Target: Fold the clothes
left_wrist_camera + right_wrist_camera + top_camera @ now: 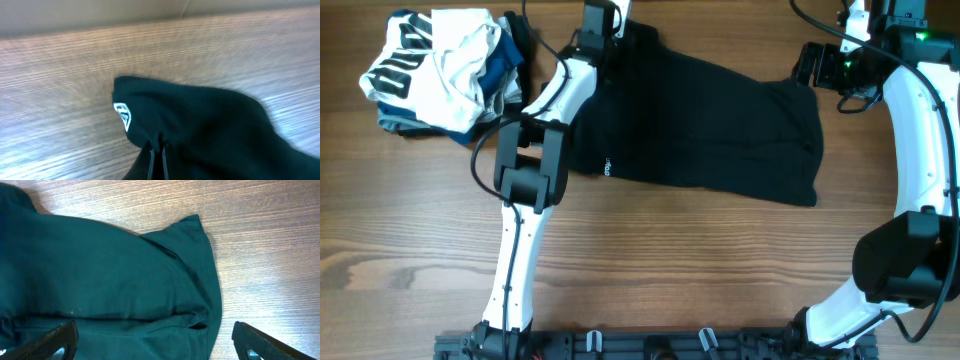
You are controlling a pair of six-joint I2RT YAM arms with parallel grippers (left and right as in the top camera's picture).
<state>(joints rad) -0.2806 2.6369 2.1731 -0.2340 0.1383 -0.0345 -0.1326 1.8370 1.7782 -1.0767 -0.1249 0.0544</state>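
Note:
A dark green-black garment lies spread across the far middle of the wooden table. My left gripper is at its far left corner, shut on a pinch of the cloth; in the left wrist view the fingers are closed on the fabric, which carries a small white logo. My right gripper is open and empty, hovering above the garment's far right corner; in the right wrist view the wide-apart fingers straddle the cloth's edge.
A heap of white, black and blue clothes lies at the far left of the table. A rail with the arm bases runs along the near edge.

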